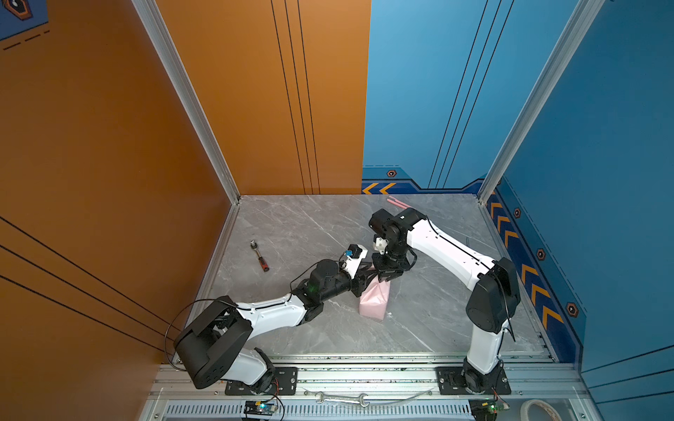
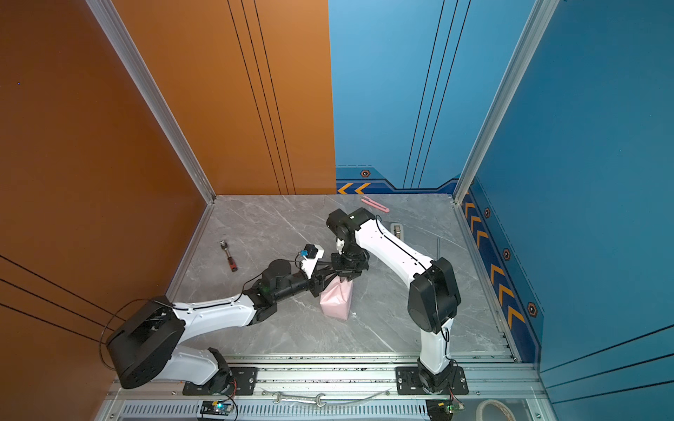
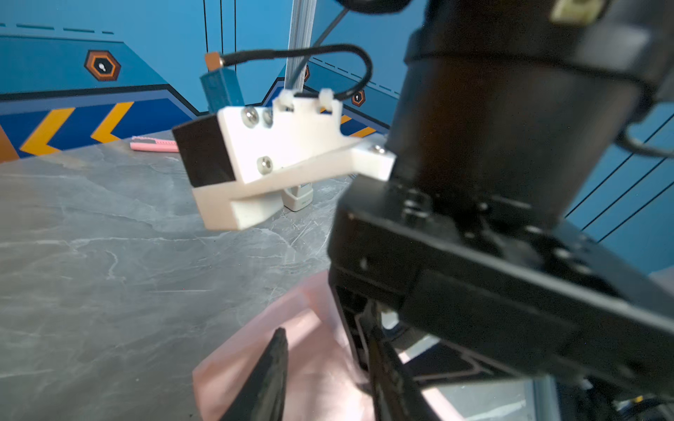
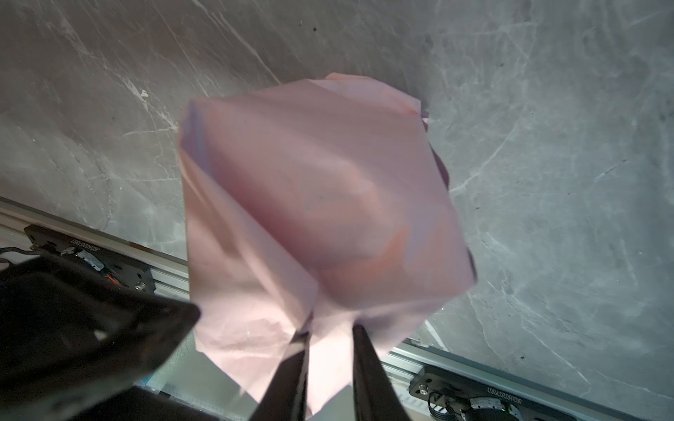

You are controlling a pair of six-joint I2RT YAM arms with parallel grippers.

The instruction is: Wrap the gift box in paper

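Grey marble tabletop (image 1: pixel 310 233) sits between an orange wall (image 1: pixel 109 145) and blue walls (image 1: pixel 419 91). Directly under the right gripper (image 4: pixel 331 333) the paper (image 4: pixel 310 204) forms a pink parcel, its upper fold pinched in that gripper's fingers; the gift box is covered from view. Just beside it, the left gripper (image 3: pixel 326 330) straddles paper; whether it clamps, I cannot tell. A top view shows a tape dispenser (image 2: pixel 398 230) beyond the right gripper; the right wrist view shows none

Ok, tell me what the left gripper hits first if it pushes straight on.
The left gripper would likely meet the paper first, right at its fingertips; the right gripper sits just beyond.
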